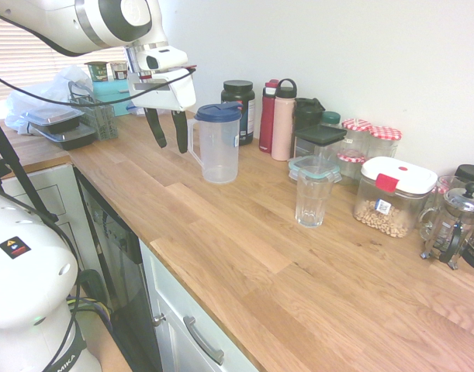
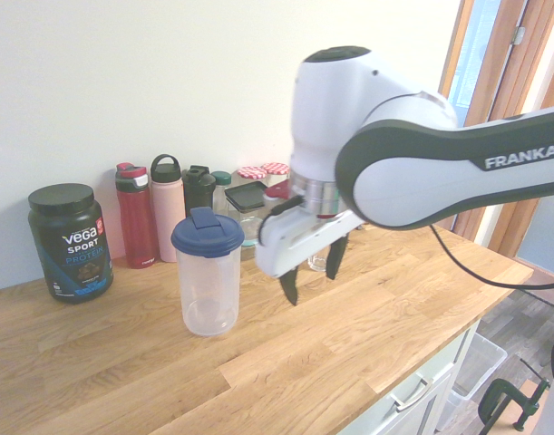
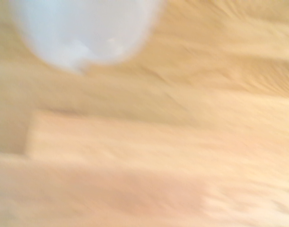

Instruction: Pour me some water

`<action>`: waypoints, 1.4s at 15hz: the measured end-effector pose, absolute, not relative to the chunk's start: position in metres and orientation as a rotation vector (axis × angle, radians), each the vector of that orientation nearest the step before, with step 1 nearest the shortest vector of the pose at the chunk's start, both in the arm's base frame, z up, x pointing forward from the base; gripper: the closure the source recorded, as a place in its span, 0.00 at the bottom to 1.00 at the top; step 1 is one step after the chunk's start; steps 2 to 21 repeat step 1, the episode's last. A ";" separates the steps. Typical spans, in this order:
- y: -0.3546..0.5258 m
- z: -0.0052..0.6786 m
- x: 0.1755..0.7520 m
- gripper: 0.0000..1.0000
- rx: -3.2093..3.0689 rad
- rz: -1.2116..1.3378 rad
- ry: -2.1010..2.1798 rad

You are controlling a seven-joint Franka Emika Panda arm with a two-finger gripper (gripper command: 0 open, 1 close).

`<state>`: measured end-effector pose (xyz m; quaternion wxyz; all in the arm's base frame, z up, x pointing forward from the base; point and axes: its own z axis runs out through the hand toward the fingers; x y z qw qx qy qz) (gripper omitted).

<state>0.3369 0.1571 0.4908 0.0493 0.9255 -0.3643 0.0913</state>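
With empty fingers spread, the white arm's gripper [image 1: 166, 133] hung beside the blue-lidded clear plastic pitcher [image 1: 217, 143]; the tall clear drinking glass [image 1: 312, 198] looked unfilled, so regrasping seemed next.

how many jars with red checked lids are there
3: one behind the black-lidded box, one beside it toward the white-lidded tub, one lower in front. More may be hidden.

Oiled, matt wooden worktop [image 1: 244, 256]; translucent, smooth plastic pitcher [image 1: 219, 147] with opaque blue plastic lid [image 1: 220, 112]; clear ribbed tumbler [image 1: 312, 198]; glossy white arm casing [image 2: 349, 100]; matt black fingers [image 1: 180, 132].
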 end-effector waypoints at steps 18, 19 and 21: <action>0.138 0.488 0.331 0.00 2.834 0.260 -1.099; 0.138 0.488 0.331 0.00 2.834 0.260 -1.099; 0.138 0.488 0.331 0.00 2.834 0.260 -1.099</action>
